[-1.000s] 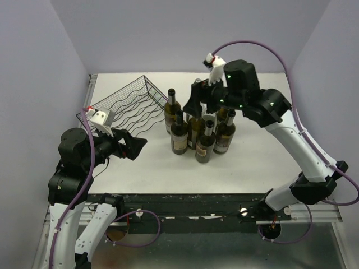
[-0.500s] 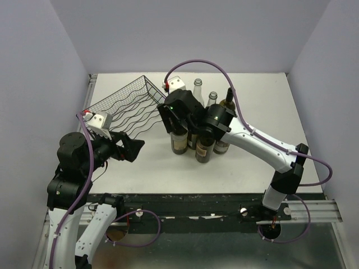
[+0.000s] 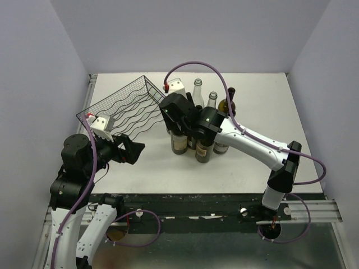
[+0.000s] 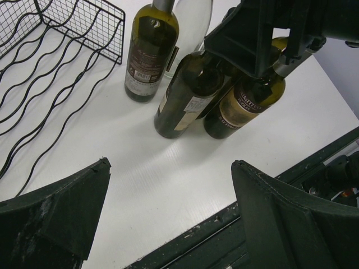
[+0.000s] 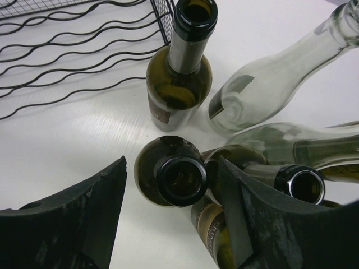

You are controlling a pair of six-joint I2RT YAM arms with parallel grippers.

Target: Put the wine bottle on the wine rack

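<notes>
Several wine bottles stand clustered mid-table. My right gripper (image 5: 174, 168) hangs over the front-left dark wine bottle (image 5: 180, 179), one finger on each side of its open neck. The right finger (image 5: 263, 218) is close against the neck and a gap remains at the left finger (image 5: 84, 218), so the jaws are open and not clamped. From above, that bottle's body (image 3: 179, 144) shows below the right gripper (image 3: 178, 124). The black wire wine rack (image 3: 126, 109) lies at the back left with no bottle on it. My left gripper (image 4: 169, 163) is open and empty near the front edge, left of the bottles.
Close around the bottle stand a dark green bottle (image 5: 180, 84) by the rack's corner (image 5: 162, 22), a clear glass bottle (image 5: 263, 89) and a labelled bottle (image 4: 247, 103). The black table-front rail (image 4: 224, 235) lies just below the left gripper.
The right arm shifted slightly left to the cluster's front-left bottle and lowered over its neck, its jaws narrowing. The left arm has barely shifted.
</notes>
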